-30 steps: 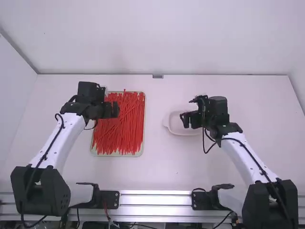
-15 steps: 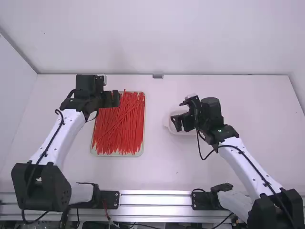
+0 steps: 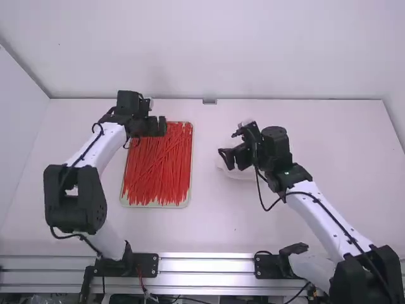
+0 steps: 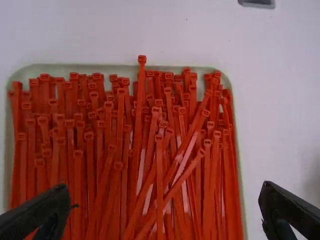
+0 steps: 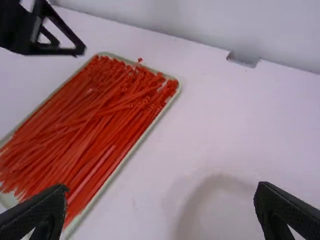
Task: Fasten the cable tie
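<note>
A heap of red cable ties [image 3: 158,166] lies on a pale tray [image 3: 155,206] left of the table's middle. My left gripper [image 3: 150,126] hangs open over the tray's far end; its wrist view looks down on the tie heads [image 4: 125,150] and the tray rim [image 4: 100,66], with nothing between the fingers [image 4: 35,217]. My right gripper [image 3: 229,157] stands open above the left side of a white bowl [image 3: 235,175], holding nothing. Its wrist view shows the ties [image 5: 85,130], the bowl [image 5: 215,205] and the left gripper [image 5: 35,30] farther off.
A small grey tab [image 3: 209,101] sits at the table's far edge by the back wall. White side walls close in the table on the left and right. Bare tabletop [image 3: 209,209] lies between tray and bowl and toward the front.
The left gripper has swung rightward and farther back along the tray's far end. The right gripper has moved left across the bowl toward the tray. Both stay open.
</note>
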Robot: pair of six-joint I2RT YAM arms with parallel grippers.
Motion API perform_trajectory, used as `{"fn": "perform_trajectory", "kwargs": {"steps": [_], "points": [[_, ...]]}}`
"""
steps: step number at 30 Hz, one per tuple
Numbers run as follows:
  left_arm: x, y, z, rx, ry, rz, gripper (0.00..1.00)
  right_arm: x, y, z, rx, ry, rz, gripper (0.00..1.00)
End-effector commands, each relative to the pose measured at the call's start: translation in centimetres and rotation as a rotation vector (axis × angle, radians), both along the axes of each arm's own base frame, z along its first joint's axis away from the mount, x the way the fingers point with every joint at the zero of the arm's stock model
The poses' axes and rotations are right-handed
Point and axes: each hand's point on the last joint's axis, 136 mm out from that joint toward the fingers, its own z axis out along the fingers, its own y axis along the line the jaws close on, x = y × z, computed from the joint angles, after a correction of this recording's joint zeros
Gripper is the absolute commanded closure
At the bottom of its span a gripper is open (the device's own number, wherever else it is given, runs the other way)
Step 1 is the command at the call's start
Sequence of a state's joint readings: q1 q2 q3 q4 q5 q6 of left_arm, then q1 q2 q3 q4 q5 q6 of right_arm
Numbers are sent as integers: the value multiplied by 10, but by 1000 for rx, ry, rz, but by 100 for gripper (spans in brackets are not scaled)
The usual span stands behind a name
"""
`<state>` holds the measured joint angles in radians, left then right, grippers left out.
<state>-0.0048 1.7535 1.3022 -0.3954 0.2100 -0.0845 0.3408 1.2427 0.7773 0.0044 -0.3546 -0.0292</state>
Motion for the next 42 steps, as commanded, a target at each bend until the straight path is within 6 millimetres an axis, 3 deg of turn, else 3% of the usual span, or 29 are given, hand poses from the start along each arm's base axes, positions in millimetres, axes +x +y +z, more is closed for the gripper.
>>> {"fn": "perform_trajectory", "kwargs": {"steps": [1, 9, 18, 28, 34, 42], "points": [[9, -6, 1, 7, -15, -37, 1, 6, 6, 4, 41, 10, 35, 0], [13, -6, -3, 3, -18, -32, 1, 16, 1, -15, 70, 61, 50, 0], [15, -6, -3, 3, -26, -32, 1, 18, 0, -19, 68, 69, 46, 0], [20, -10, -27, 36, -6, -85, 1, 16, 3, -19, 66, 68, 56, 0], [28, -7, -27, 66, -35, -67, 1, 16, 4, -20, 62, 71, 58, 0], [32, -14, -53, 143, -4, -61, 1, 16, 1, -22, 57, 82, 48, 0]]}}
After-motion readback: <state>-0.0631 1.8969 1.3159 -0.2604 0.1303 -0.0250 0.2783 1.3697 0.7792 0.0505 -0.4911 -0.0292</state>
